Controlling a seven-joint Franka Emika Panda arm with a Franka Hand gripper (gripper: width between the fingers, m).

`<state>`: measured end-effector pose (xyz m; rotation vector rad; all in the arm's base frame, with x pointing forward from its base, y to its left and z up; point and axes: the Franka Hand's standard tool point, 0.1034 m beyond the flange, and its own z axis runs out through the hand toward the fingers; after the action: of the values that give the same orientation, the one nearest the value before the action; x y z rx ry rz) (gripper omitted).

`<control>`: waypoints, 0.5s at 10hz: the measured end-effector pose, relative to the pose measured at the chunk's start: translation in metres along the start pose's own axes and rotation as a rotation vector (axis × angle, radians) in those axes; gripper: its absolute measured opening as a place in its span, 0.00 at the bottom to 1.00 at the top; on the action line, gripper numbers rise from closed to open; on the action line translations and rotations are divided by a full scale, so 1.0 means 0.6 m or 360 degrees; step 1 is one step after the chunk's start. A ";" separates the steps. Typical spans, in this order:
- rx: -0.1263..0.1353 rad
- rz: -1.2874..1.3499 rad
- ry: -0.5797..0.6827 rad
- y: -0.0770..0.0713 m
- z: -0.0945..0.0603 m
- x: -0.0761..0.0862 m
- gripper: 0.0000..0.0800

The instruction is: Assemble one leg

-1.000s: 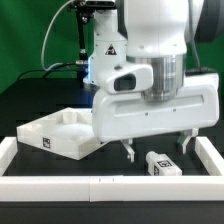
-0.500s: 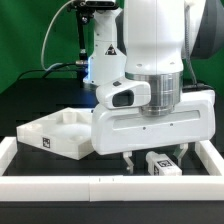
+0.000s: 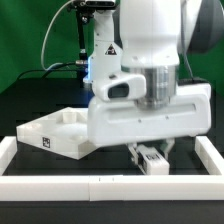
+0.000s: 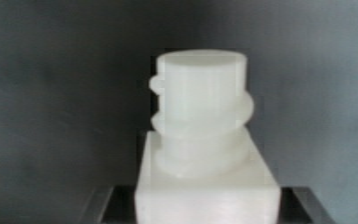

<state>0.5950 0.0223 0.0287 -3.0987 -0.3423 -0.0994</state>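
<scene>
The leg [image 3: 153,161], a small white peg-block with black-and-white tags, lies on the black table at the front of the exterior view's right. My gripper [image 3: 152,152] is lowered over it, with one finger on each side. In the wrist view the leg [image 4: 202,110] fills the middle, its round ribbed peg pointing away from the camera. The dark fingers [image 4: 119,205] stand close against the sides of its square base. The gripper [image 4: 206,205] is closed on the leg. The table under the leg is hidden by the leg itself.
The large white square tabletop [image 3: 58,136] lies on the exterior view's left, close to the hand. A low white rail [image 3: 60,186] borders the front, with white side rails at both ends [image 3: 212,160]. The arm's base [image 3: 100,55] and cables stand behind.
The gripper has come down and shifted toward the exterior view's left, from beside and above the leg to straddling it. The fingers now stand closer together.
</scene>
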 end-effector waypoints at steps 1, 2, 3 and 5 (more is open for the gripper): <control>0.0001 -0.0047 -0.0034 0.035 -0.016 -0.018 0.36; -0.0001 -0.0043 -0.0034 0.065 -0.034 -0.021 0.36; -0.0009 -0.0082 -0.0013 0.091 -0.052 -0.020 0.36; -0.0029 -0.0104 -0.0002 0.150 -0.064 -0.034 0.36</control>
<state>0.5925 -0.0709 0.0643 -3.1057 -0.4458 -0.1026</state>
